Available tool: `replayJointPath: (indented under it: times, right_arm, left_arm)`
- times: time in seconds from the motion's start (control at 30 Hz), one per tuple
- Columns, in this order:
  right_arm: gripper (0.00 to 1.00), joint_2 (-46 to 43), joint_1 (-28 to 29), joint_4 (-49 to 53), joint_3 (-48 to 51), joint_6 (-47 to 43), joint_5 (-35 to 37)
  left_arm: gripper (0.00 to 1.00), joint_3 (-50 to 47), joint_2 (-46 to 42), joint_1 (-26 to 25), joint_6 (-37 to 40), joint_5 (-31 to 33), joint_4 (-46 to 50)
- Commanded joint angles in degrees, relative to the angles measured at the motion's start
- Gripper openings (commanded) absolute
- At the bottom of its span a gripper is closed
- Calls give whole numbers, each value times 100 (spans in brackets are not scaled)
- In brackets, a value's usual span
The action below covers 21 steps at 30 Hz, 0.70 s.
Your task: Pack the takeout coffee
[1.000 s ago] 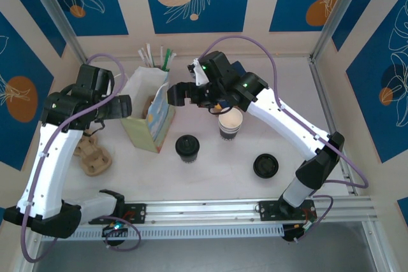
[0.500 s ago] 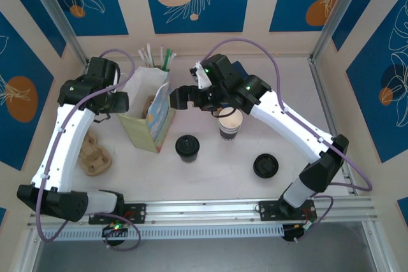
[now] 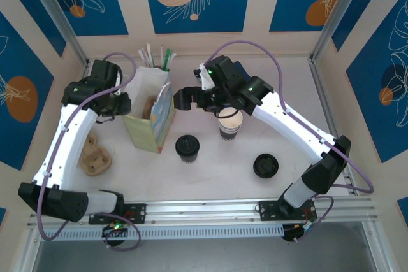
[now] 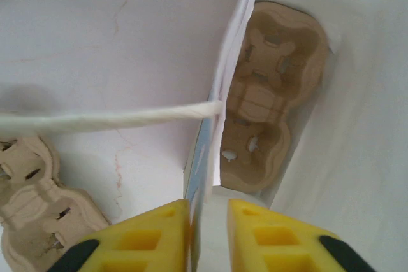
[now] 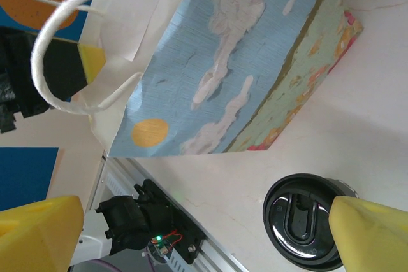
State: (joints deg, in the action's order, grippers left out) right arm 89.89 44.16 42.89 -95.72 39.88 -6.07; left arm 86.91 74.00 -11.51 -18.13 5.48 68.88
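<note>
Near the middle of the white table (image 3: 220,173), just in front of the open paper bag printed with blue sky and clouds (image 3: 160,114): the takeout coffee (image 3: 187,146), a small disposable cup under a round black plastic lid, upright, untouched, apart from both grippers. At the bag's left wall, the left gripper (image 3: 121,103), yellow fingers (image 4: 150,234) set close on either side of the paper edge; cannot tell whether pinching it or merely astride. Inside the bag, a brown moulded-pulp cup carrier (image 4: 268,93). Beside the bag's right rim, the right gripper (image 3: 185,98), spread wide and empty, looking down on the printed face and the lidded cup. Reads as the opening step: steadying the bag and keeping its mouth open, with pickup of the coffee not yet begun. Next calls for bringing the right gripper down over the lidded cup, closing on the body below the lid, lifting it level, then lowering it through the bag's mouth toward a carrier pocket, clear of the white cord handle (image 5: 83,36)
</note>
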Motion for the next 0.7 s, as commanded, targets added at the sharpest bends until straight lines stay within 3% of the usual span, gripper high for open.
replayJointPath:
  times: [0.0, 0.5, 0.67]
  right_arm:
    - [99, -145, -39, -36, 63, -83, -166]
    - [99, -223, -118, -44, 181, -118, -264]
    - [99, -287, -140, -36, 274, -120, -257]
  left_arm:
    - [20, -105, -215, 34, -509, -447, -91]
    - [7, -740, -496, 24, -1541, -876, -1004]
    - [9, -689, -401, 26, -1734, -980, -1271]
